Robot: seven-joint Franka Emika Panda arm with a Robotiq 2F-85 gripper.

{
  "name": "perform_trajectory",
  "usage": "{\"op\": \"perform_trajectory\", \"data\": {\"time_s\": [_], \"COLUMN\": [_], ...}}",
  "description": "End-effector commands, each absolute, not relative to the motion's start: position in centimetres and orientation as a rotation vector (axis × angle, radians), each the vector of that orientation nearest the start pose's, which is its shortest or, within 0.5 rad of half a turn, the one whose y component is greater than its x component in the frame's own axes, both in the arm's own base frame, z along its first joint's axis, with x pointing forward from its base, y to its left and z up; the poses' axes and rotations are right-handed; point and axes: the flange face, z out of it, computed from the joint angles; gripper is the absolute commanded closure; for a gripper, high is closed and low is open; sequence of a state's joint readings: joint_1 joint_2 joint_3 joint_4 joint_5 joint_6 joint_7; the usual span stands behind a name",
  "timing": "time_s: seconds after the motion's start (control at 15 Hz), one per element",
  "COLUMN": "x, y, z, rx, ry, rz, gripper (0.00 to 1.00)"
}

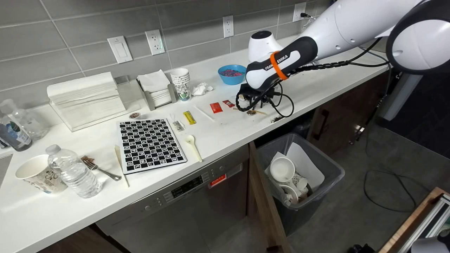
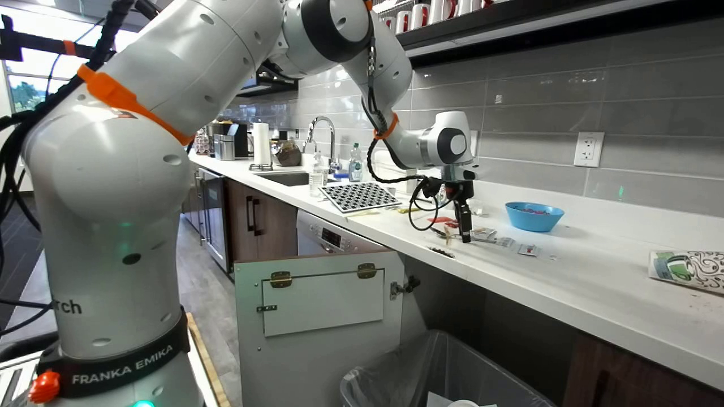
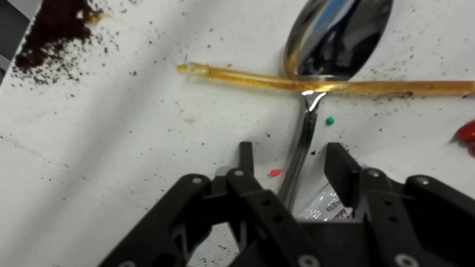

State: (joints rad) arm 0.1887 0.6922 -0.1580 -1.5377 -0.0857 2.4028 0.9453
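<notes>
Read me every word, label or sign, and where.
"FRANKA EMIKA": black base band, white robot arm.
"rch": same arm, above that band.
"FRAN", "EMIKA": same arm, orange strap between.
"DIRTY": red label on grey metal dishwasher.
Too small or blurred: shiny white packet, red packets, yellow packet, plastic bottle label.

Shows rounded, glossy white links (image 2: 195, 73) with black joint covers (image 2: 325, 37). Wears orange straps (image 2: 110, 90) and looped black cables (image 2: 390, 180). Carries FRANKA EMIKA in white on a black base band (image 2: 127, 362), beside an orange-red knob (image 2: 44, 386) at lower left in an exterior view. Ends in a dark, angular gripper (image 3: 293, 159) studded with silvery screws (image 3: 308, 260).
</notes>
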Motion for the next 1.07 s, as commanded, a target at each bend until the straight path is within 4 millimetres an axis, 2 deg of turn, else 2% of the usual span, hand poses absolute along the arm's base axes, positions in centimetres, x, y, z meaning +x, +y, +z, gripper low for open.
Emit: {"op": "perform_trajectory", "data": {"time_s": [0.0,0.13,0.27,0.4,0.47,0.6,0.8,1.0], "x": [72.7,72.8,72.9,73.0,73.0,73.0,73.2,73.3], "y": [4.4,4.4,4.5,4.4,4.4,4.3,3.8,3.4], "z": [26.8,26.9,27.0,27.1,27.0,27.0,26.7,26.7], "rx": [-2.902,-2.896,-2.889,-2.883,-2.881,-2.877,-2.861,-2.843], "ry": [1.298,1.301,1.305,1.311,1.312,1.318,1.331,1.345], "rz": [-0.311,-0.309,-0.310,-0.311,-0.309,-0.306,-0.299,-0.295], "gripper": [0.58,0.75,0.84,0.86,0.82,0.83,1.00,0.97]}}
